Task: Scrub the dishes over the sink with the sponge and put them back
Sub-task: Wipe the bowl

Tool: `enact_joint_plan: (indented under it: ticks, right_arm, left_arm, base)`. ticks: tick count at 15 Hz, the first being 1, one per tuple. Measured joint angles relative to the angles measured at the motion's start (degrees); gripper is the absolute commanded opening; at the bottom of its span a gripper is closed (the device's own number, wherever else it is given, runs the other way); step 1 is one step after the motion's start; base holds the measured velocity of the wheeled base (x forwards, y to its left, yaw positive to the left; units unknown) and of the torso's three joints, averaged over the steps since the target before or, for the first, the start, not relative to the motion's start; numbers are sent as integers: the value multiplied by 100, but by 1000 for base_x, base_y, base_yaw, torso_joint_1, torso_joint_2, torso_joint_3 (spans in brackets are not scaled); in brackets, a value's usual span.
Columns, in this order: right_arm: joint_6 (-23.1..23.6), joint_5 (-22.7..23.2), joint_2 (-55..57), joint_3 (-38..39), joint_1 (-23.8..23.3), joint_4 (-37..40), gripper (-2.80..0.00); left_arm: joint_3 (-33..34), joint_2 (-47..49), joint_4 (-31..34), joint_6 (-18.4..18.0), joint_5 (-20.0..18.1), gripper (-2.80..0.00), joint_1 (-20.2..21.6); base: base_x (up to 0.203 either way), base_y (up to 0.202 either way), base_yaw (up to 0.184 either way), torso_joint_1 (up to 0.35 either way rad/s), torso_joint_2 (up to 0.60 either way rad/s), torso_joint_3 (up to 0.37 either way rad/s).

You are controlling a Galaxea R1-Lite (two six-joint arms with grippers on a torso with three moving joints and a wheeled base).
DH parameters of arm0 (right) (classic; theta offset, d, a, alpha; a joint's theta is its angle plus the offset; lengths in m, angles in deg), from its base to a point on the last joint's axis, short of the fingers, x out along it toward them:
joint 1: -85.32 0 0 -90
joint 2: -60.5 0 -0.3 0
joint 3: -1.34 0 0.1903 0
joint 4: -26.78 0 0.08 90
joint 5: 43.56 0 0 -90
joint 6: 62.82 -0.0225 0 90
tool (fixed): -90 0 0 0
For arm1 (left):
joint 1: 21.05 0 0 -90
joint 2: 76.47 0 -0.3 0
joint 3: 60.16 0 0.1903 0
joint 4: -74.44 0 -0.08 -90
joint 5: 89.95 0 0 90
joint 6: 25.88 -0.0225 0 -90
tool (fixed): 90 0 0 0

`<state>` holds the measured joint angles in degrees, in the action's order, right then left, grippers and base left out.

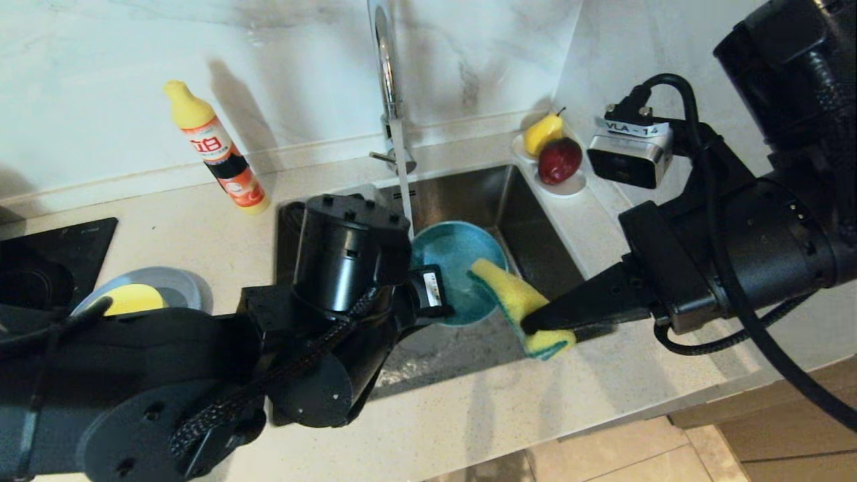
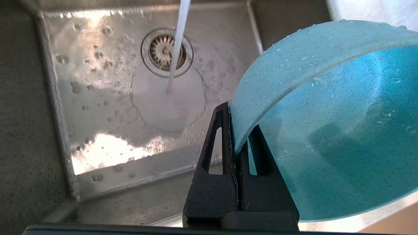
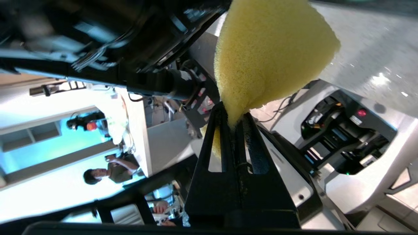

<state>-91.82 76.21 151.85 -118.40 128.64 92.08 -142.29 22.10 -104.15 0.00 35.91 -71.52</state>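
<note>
Holding the teal bowl [image 1: 455, 268] tilted over the sink [image 1: 469, 194], your left gripper [image 2: 235, 130] is clamped on its rim. Your right gripper [image 1: 535, 325] pinches the sponge [image 1: 519, 304] just beside the bowl, above the sink's front edge.

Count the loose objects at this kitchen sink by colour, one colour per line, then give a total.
Yellow: 4 – sponge, pear, yellow-green bowl, detergent bottle
Blue: 2 – teal bowl, grey-blue plate
Red: 1 – apple
White: 1 – fruit dish
Total: 8
</note>
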Motion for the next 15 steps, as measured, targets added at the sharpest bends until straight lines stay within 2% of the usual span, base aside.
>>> enact_joint_plan:
  ticks: [6,12,15]
  right_arm:
    - [-184,-6,611,-579,274,21,-280]
    - [-189,-28,921,-677,222,-28,-280]
    - [-184,-33,1008,-703,99,-49,-280]
  left_arm:
    - [234,-528,-54,2,-18,-280,11]
    - [353,-813,-69,2,-68,-280,15]
    - [579,-979,-146,-6,-249,-280,9]
  base:
    - [0,0,0,0,0,0]
    - [0,0,0,0,0,0]
    - [0,0,0,0,0,0]
